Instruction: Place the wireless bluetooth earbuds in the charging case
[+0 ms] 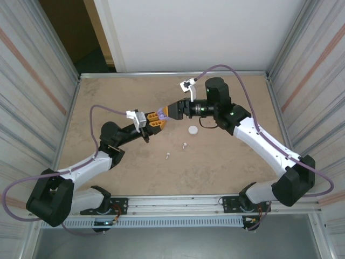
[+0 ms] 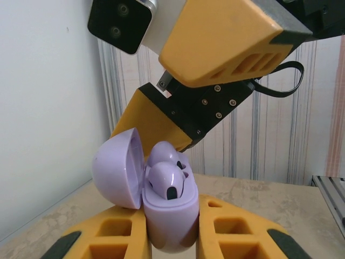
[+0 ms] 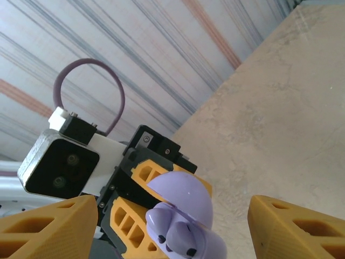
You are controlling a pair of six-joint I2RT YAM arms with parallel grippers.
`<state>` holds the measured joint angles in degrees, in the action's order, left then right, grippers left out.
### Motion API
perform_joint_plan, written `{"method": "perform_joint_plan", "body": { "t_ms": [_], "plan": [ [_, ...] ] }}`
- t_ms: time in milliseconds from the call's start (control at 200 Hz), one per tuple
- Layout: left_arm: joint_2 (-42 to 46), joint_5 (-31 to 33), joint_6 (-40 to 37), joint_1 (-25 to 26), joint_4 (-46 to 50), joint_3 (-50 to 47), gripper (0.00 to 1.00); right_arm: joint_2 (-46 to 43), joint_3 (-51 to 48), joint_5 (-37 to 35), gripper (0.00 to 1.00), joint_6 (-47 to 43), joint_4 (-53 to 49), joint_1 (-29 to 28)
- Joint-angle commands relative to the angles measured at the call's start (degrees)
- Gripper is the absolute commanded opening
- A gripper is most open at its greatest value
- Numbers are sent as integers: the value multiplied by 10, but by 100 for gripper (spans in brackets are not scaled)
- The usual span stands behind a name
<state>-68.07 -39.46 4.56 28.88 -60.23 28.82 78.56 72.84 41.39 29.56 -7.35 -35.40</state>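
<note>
**Purple case [image 2: 170,216], lid open, presented in mid-air between the two arms.**
The left pincer [image 2: 171,237] is clamped on the case body, holding it upright above the worktop [image 1: 226,162] so its wells face the right pincer [image 3: 172,226]. That one hangs spread wide and empty over the two purple earbuds [image 2: 168,181] seated inside. The white earbuds [image 1: 184,144] lie loose near a white case [image 1: 192,129], probably the next pair to load.
</note>
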Motion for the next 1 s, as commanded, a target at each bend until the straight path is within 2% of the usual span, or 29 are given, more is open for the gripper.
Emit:
{"method": "perform_joint_plan", "body": {
  "t_ms": [0,997],
  "plan": [
    [-2,-17,3,5,-16,20,0,6,15,23,72,0,1,-9],
    [-7,-18,-5,9,13,33,0,-21,13,94,68,-56,47,-31]
  ]
}}
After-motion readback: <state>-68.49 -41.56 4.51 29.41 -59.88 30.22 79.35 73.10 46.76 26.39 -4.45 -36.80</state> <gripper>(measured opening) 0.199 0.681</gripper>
